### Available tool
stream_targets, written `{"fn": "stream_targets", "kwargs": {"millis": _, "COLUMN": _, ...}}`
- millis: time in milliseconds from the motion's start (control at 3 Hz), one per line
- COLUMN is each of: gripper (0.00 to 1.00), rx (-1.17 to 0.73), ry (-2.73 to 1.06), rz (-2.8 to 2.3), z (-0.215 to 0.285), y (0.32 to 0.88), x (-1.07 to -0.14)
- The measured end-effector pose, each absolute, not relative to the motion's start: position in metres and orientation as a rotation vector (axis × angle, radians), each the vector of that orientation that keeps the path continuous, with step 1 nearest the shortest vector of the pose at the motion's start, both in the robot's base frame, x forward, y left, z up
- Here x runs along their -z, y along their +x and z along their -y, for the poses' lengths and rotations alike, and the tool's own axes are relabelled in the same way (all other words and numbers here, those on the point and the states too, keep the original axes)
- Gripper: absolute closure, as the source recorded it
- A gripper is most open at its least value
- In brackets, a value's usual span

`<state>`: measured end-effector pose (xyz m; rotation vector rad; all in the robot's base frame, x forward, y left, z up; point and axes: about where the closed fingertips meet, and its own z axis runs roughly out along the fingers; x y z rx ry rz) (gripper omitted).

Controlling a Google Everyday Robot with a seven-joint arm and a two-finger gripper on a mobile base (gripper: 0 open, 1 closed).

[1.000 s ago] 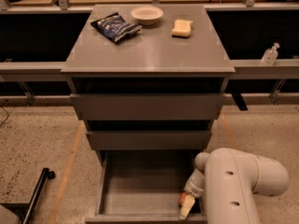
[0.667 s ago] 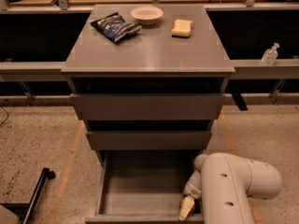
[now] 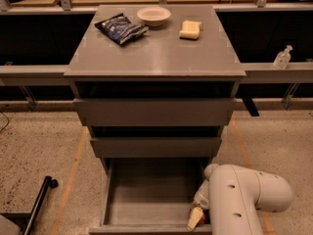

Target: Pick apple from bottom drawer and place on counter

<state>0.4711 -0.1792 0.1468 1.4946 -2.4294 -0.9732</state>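
Jaws partly open and closing: lowered into front right corner of bottom drawer (image 3: pixel 146 199), largely hidden behind white arm (image 3: pixel 244 195). Apple (image 3: pixel 202 223) seen only as small reddish sliver in that corner, close against jaws; grasp not confirmed. Bottom drawer recorded open, two shallower drawers (image 3: pixel 155 112) stacked above it. Desk (image 3: pixel 156 55) on top carries dark blue snack bag (image 3: pixel 120 27) back left, white bowl (image 3: pixel 153 15) back centre, pale yellow sponge (image 3: pixel 190 29) back right. Clear bottle (image 3: pixel 282 58) noted on ledge at right.
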Motion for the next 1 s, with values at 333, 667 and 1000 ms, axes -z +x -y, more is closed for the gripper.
{"fn": "stream_targets", "kwargs": {"millis": 333, "gripper": 0.65, "rx": 0.952, "ry": 1.491, "rz": 2.444, "z": 0.185, "y": 0.471, "x": -0.151}}
{"fn": "stream_targets", "kwargs": {"millis": 667, "gripper": 0.88, "rx": 0.951, "ry": 1.491, "rz": 2.445, "z": 0.185, "y": 0.471, "x": -0.151}}
{"fn": "stream_targets", "kwargs": {"millis": 1000, "gripper": 1.0, "rx": 0.915, "ry": 1.5, "rz": 2.472, "z": 0.192, "y": 0.473, "x": -0.162}}
